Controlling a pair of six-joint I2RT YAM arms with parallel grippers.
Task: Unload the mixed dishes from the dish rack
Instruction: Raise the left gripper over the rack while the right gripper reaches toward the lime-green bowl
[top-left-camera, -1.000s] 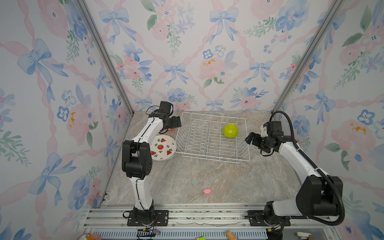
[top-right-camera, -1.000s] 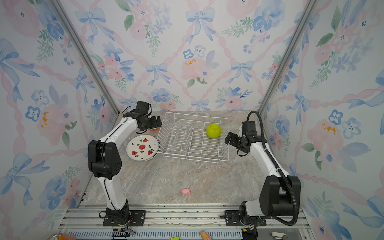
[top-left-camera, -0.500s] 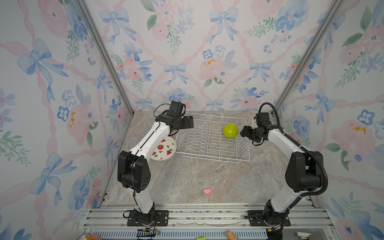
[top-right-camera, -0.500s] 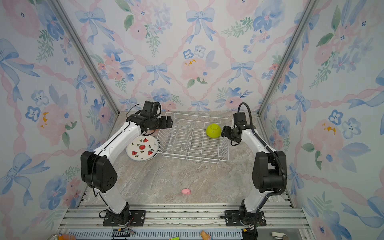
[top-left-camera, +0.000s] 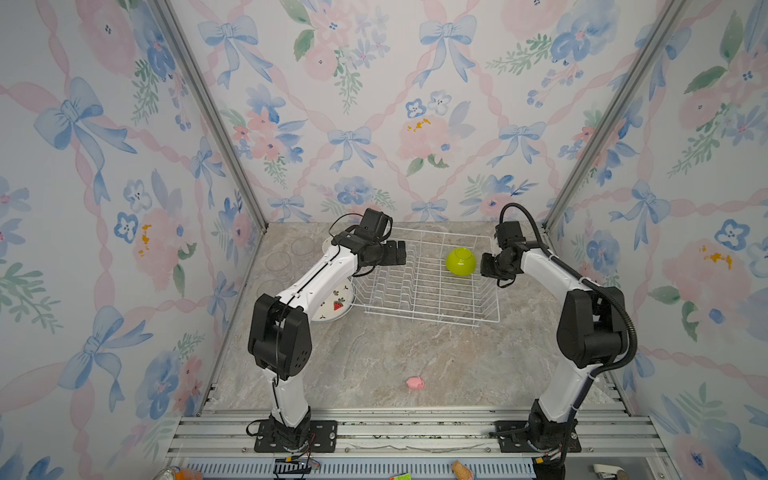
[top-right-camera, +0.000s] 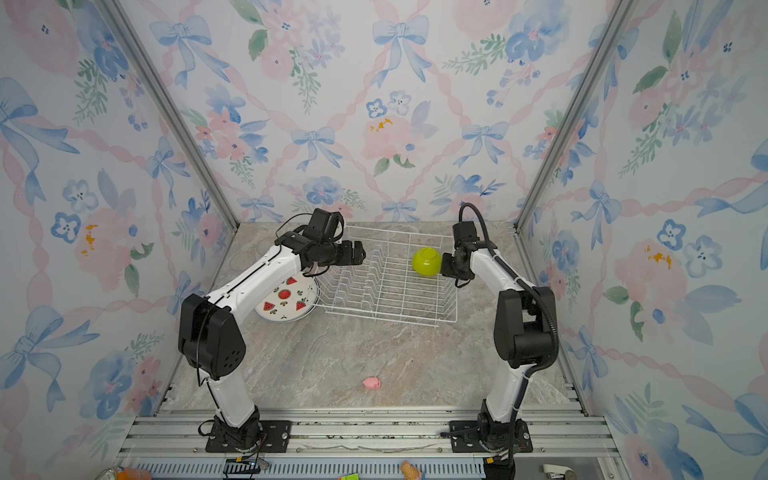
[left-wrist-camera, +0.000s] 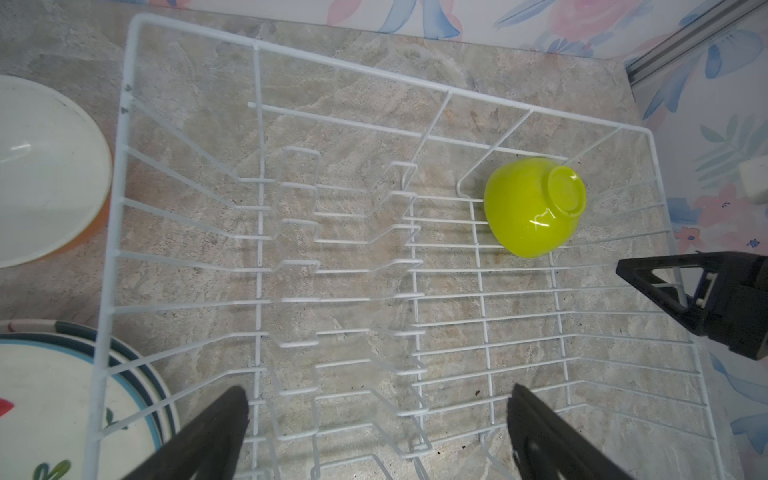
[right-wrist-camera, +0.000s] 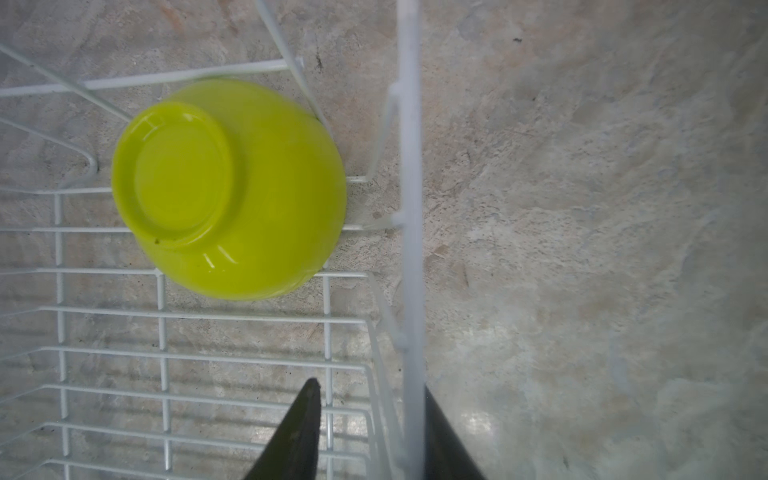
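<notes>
The white wire dish rack (top-left-camera: 424, 318) (top-right-camera: 382, 318) stands at the back of the table. A lime-green bowl (top-left-camera: 460, 261) (top-right-camera: 427, 262) (left-wrist-camera: 528, 208) (right-wrist-camera: 249, 199) lies upside down in its far right corner. My right gripper (top-left-camera: 486, 266) (top-right-camera: 445, 266) (right-wrist-camera: 370, 386) straddles the rack's right rim (right-wrist-camera: 409, 208); one finger touches the wire and a gap shows at the other. My left gripper (top-left-camera: 397, 253) (top-right-camera: 357, 253) (left-wrist-camera: 376, 395) hangs wide open and empty over the rack's left part. Fruit-print plates (top-right-camera: 286, 299) (left-wrist-camera: 41, 395) lie stacked left of the rack.
An orange bowl (left-wrist-camera: 41, 174) with a white inside sits on the table beyond the plates. Clear glasses (top-left-camera: 278, 262) stand near the left wall. A small pink toy (top-left-camera: 415, 382) (top-right-camera: 372, 382) lies toward the front. The right wall is close behind the right arm.
The right gripper came in from the right to the rack's rim and its jaws narrowed around the wire. The left gripper swung from beside the plates to over the rack.
</notes>
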